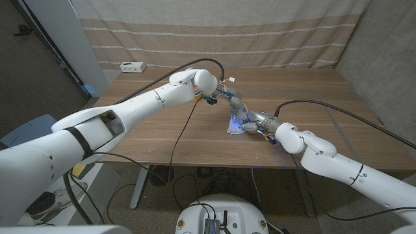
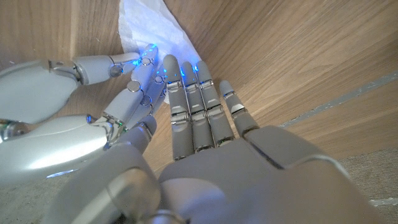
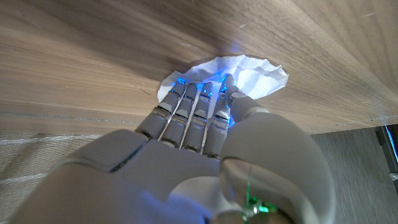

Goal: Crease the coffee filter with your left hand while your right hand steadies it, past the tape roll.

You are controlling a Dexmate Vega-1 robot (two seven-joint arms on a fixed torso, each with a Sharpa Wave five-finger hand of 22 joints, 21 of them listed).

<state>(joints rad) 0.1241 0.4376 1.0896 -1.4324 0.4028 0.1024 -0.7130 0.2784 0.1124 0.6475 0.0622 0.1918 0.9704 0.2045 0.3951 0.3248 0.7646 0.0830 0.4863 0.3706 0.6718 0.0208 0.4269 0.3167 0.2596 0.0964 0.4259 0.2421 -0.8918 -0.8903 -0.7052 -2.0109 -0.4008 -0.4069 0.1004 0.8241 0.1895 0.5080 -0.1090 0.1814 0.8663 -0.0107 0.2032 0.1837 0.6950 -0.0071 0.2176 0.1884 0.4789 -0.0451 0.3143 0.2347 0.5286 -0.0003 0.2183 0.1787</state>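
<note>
Both hands meet over a white coffee filter lying on the wooden table, toward its front middle; the left hand reaches in from the far side, the right hand from the near right.

In the left wrist view the left hand has its fingers stretched nearly straight and close together, tips above the edge of the filter; it grips nothing, and seems to be about to push on the paper to flatten a fold. Beside it in that view the right hand touches the same paper with bent fingers.

In the right wrist view the right hand lays its extended fingers on the filter, whose fluted rim fans out beyond the fingertips; this looks like a pinning hold, keeping the paper from sliding while the other hand works; it closes on nothing. Blue light glows at the fingertips.

Whether a crease is already formed cannot be told; the filter looks partly flattened and rumpled.

A small white box sits at the far left edge of the table, well apart from the hands; what it holds cannot be told. No tape roll can be made out.
</note>
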